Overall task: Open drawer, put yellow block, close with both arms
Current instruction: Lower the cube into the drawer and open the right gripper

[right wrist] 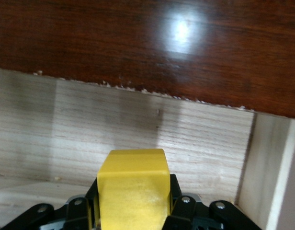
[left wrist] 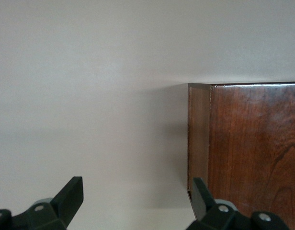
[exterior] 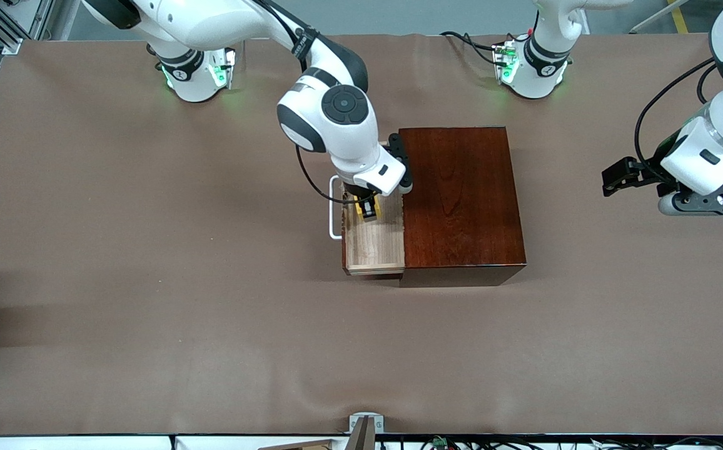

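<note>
You see the right gripper clamped on the yellow block, a small plain cube, inside the pulled-out pale-wood drawer. The left gripper waits spread wide beside the glossy mahogany box.

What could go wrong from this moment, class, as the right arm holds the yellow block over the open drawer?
1. The right pincer, shut on the yellow block, hangs over the drawer near the box; a release there could land the block against the box's edge.
2. The drawer is only partly out, so the pincer might clip its wall.
3. The left pincer waits open beside the box's end; an early push might shift the box.
</note>
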`<state>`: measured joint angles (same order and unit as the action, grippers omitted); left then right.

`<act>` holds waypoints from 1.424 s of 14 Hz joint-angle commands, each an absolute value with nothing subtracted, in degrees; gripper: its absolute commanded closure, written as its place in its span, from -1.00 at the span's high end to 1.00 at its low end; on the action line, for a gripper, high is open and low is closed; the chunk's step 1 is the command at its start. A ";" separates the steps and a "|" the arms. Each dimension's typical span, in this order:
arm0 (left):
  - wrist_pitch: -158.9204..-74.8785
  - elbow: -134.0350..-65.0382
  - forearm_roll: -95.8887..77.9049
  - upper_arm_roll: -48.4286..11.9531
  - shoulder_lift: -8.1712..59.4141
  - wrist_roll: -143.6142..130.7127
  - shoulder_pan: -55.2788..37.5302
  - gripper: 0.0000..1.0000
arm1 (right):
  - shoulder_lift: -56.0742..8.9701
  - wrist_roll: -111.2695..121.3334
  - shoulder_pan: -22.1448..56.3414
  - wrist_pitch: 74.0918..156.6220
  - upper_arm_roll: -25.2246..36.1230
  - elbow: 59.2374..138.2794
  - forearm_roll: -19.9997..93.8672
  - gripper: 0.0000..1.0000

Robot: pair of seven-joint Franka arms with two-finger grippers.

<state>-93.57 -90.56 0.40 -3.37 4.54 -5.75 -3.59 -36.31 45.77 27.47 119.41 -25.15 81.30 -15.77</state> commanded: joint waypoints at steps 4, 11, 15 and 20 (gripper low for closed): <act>-94.13 -91.23 -1.05 -3.08 3.43 -4.83 -3.96 1.00 | -38.06 43.95 29.35 119.79 -24.44 79.80 -17.58 -0.75; -94.13 -91.14 -1.05 -3.08 3.34 -4.75 -4.04 1.00 | -37.53 43.77 28.66 119.62 -24.26 79.37 -17.40 1.00; -94.13 -91.14 -1.05 -3.08 3.34 -4.83 -4.22 1.00 | -33.50 43.95 27.51 116.82 -24.61 79.28 -16.61 1.00; -94.13 -90.88 -1.05 -3.16 3.34 -4.92 -4.31 1.00 | -27.78 44.21 20.86 108.74 -24.70 79.28 -13.81 1.00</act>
<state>-93.81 -90.44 0.40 -3.43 4.54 -5.75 -4.08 -30.68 44.09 26.15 111.63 -24.02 77.95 -15.71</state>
